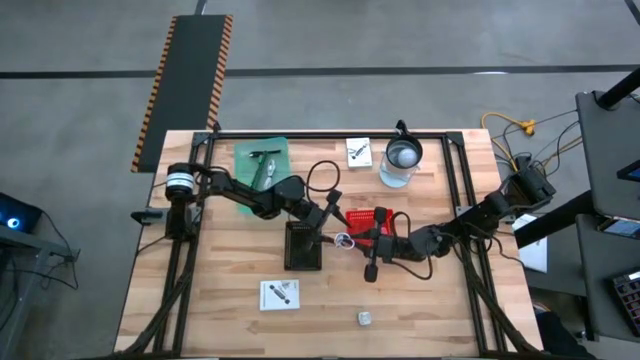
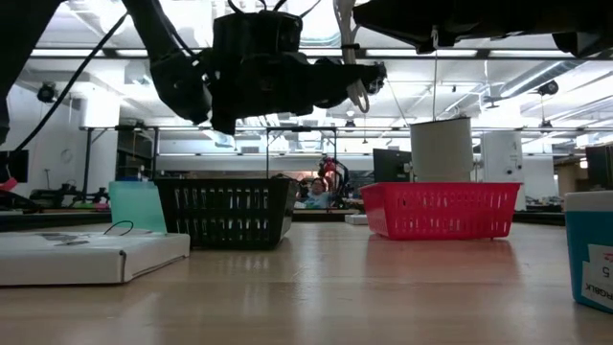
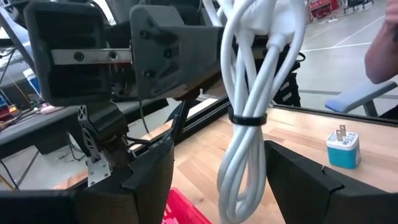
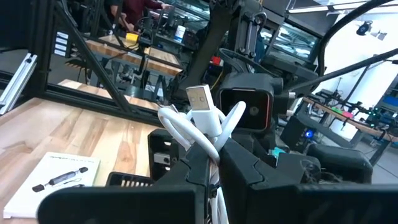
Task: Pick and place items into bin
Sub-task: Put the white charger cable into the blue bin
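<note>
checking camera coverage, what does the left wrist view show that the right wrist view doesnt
Only the left wrist view shows the small blue and white plug adapter standing on the wooden table, and a black tie around the coiled white cable bundle, which hangs between the open left gripper fingers.

Only the right wrist view shows the cable's silver USB plug, the flat white card with dark print, and the right gripper shut on that cable.

Both show the white cable, the light wood tabletop and the opposite arm close by.
</note>
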{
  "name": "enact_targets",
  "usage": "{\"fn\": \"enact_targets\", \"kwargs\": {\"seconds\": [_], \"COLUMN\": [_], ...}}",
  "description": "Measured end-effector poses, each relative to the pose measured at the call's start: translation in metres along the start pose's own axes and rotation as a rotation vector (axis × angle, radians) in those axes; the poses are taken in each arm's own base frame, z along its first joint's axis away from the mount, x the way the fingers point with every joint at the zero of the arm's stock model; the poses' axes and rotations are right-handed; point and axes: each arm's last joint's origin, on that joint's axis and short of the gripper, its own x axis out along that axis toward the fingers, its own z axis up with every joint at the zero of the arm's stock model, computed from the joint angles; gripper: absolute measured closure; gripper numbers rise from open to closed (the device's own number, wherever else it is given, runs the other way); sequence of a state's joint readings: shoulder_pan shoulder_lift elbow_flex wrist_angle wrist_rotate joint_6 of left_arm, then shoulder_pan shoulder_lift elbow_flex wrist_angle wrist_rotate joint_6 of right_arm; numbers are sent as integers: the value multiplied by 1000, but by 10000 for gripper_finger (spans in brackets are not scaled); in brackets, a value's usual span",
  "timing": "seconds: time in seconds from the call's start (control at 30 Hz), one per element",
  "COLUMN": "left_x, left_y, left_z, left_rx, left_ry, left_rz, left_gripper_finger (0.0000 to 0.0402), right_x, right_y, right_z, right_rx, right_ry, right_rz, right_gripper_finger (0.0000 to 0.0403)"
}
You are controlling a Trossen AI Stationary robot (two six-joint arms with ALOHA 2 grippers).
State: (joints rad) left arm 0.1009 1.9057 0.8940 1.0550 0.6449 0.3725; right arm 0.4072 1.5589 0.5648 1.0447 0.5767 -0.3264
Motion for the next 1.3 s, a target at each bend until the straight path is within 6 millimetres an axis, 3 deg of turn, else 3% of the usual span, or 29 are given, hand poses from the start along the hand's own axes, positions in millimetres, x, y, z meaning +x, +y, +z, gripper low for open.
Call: {"fn": "enact_targets", "kwargs": {"seconds": [0.27,0.67,0.9,1.3], "left_x": [3,4,3,-1], "left_y": [-7,-8,-7,-9], "left_z": [-2,1,3,7], "left_rx": [55,78,69,35], "left_ry": [29,20,30,69], "left_rz": [-40,-42,-47,-65], "left_gripper_finger": [210,391,394,397], "right_x": [0,0,0,0], "right_y": [0,0,-1,-1], "right_z": [0,0,1,-7], "right_rx": [0,1,20,-18], "right_ry": [0,-2,-7,92], "right_rz": [-1,-1,-11,-88], "right_gripper_finger": [390,390,381,267]}}
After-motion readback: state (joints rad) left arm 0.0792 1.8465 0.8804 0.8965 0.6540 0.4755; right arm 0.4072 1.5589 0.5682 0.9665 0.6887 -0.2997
